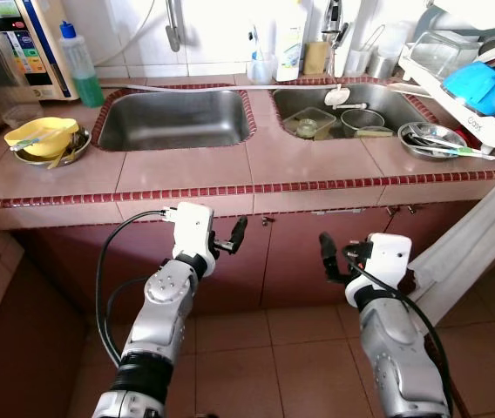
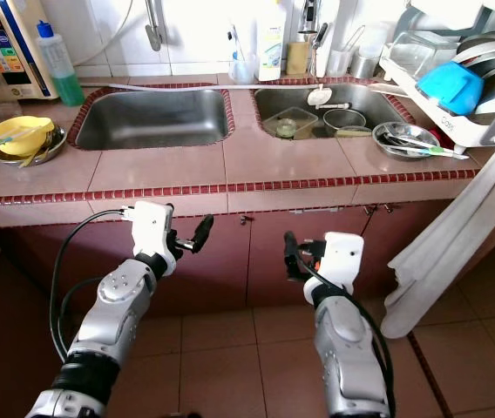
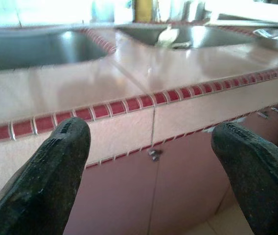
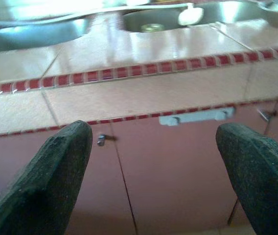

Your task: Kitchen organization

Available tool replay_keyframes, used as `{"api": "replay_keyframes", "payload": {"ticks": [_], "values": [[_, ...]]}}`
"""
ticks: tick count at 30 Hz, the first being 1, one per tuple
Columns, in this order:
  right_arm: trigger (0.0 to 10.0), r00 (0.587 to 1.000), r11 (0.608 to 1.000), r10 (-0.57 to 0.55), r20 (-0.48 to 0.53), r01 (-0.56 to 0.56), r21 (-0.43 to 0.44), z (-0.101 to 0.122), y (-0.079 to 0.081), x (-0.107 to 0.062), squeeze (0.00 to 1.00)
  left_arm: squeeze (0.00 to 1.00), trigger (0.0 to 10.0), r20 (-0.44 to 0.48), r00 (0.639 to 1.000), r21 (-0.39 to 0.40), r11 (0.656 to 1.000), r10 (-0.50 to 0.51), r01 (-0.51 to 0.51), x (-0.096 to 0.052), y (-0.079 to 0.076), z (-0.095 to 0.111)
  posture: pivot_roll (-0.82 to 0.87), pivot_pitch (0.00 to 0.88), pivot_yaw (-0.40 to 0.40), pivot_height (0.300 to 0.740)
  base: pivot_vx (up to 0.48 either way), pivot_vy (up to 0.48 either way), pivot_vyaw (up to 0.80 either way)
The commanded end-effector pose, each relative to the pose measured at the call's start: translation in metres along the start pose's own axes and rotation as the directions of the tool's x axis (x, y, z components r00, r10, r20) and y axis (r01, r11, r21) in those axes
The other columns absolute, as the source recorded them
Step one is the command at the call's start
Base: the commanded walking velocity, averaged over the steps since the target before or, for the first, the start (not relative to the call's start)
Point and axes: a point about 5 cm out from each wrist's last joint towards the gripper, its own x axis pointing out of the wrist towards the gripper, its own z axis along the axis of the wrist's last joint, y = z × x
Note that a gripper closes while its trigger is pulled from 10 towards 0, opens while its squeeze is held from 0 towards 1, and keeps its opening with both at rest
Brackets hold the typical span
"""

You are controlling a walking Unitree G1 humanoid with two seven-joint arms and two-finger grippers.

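Right now I hold both grippers, left [image 1: 237,233] and right [image 1: 328,252], empty with fingers apart, below the counter [image 1: 230,170] edge. I judge I'm only approaching: dishes sit in the right sink [image 1: 352,109], so next I raise and reach.

Bright daylight from behind the sinks, glare on the countertop [image 3: 129,73], wrist views soft, head views sharp

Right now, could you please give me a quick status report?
Both hands, left and right, open, empty, below counter edge. Dishes in right sink untouched. Nothing in the way.
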Motion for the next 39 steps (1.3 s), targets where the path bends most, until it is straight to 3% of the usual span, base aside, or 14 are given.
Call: {"api": "replay_keyframes", "payload": {"ticks": [1, 3, 6, 9, 17, 30, 39], "values": [[10.0, 0.999, 0.999, 0.037, 0.023, -0.036, -0.011, 0.007, 0.007, -0.002, 0.0, 0.0, 10.0, 0.077, 0.997, 0.03, 1.0, 0.005, -0.008, -0.003, 0.004, 0.012, 0.06, 0.0, 0.018, 0.74, 0.0, 0.0, 0.8], [10.0, 0.998, 0.998, 0.051, 0.041, -0.05, -0.042, 0.012, 0.01, -0.006, 0.0, 0.0, 10.0, 0.096, 0.994, 0.028, 0.998, 0.052, -0.055, -0.007, 0.009, 0.015, 0.06, 0.0, 0.018, 0.74, 0.0, 0.0, 0.8], [10.0, 0.997, 0.997, 0.057, 0.054, -0.053, -0.058, 0.015, 0.01, -0.009, 0.0, 0.0, 10.0, 0.095, 0.995, 0.032, 0.999, 0.029, -0.032, -0.01, 0.008, 0.015, 0.06, 0.0, 0.016, 0.74, 0.0, 0.0, 0.8], [10.0, 0.995, 0.994, 0.07, 0.071, -0.064, -0.09, 0.021, 0.011, -0.015, 0.0, 0.0, 10.0, 0.096, 0.994, 0.089, 0.994, 0.054, -0.062, -0.016, 0.009, 0.014, 0.06, 0.0, 0.014, 0.74, 0.0, 0.0, 0.8], [10.0, 0.994, 0.994, 0.066, 0.084, -0.058, -0.098, 0.027, 0.011, -0.017, 0.0, 0.0, 10.0, 0.091, 0.994, 0.067, 0.996, 0.059, -0.065, -0.015, 0.008, 0.017, 0.06, 0.0, 0.015, 0.74, 0.0, 0.0, 0.69], [10.0, 0.992, 0.996, 0.03, 0.126, -0.019, -0.082, 0.04, 0.008, -0.015, 0.0, 0.0, 10.0, 0.051, 0.998, 0.033, 0.999, 0.027, -0.029, -0.009, 0.009, 0.019, 0.06, 0.0, 0.015, 0.74, 0.0, 0.0, 0.0], [10.0, 0.99, 0.997, 0.005, 0.143, 0.006, -0.081, 0.046, 0.008, -0.013, 0.0, 0.0, 10.0, 0.032, 0.999, 0.045, 0.999, 0.028, -0.029, -0.003, 0.012, 0.021, 0.06, 0.0, 0.021, 0.74, 0.0, 0.291, 0.0]]}}
